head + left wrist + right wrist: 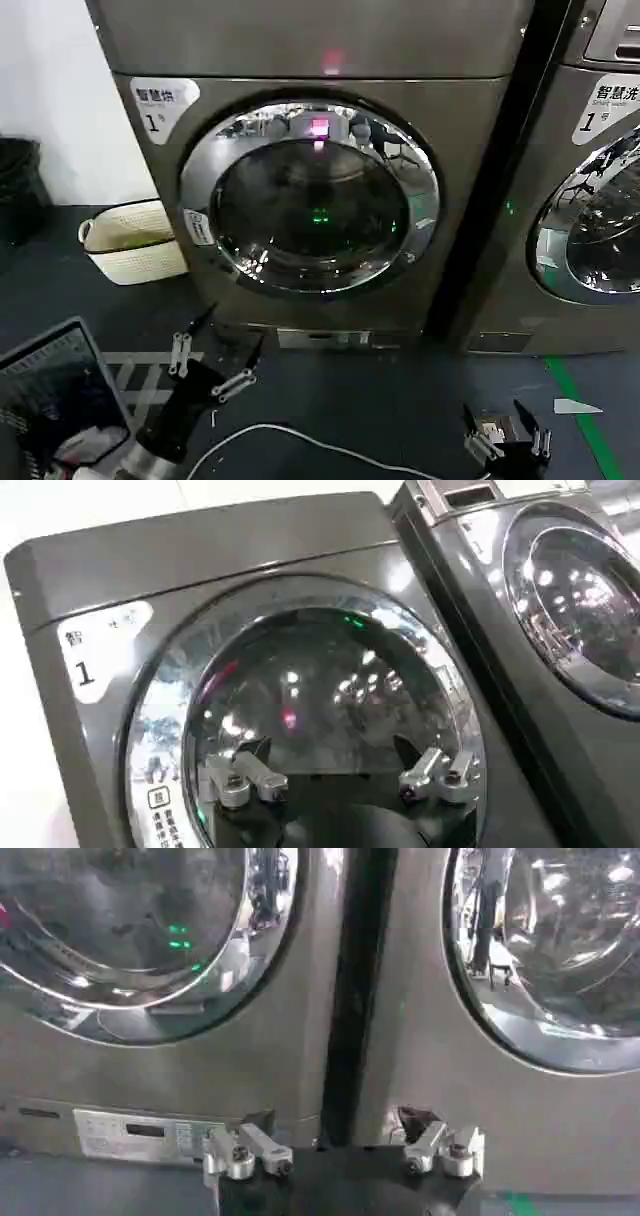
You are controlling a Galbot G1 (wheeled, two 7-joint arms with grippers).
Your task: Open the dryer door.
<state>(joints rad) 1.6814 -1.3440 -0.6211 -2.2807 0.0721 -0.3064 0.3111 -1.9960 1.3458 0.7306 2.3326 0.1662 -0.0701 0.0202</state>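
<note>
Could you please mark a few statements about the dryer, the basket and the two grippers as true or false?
1. The dryer door is shut. True.
2. The left gripper is clamped on the door's rim. False: it is open, low in front of the dryer, touching nothing.
3. A cream basket sits on the floor at the dryer's left. True.
4. The right gripper holds a cloth. False: it is open and empty, near the floor.
5. A second machine stands at the right. True.
</note>
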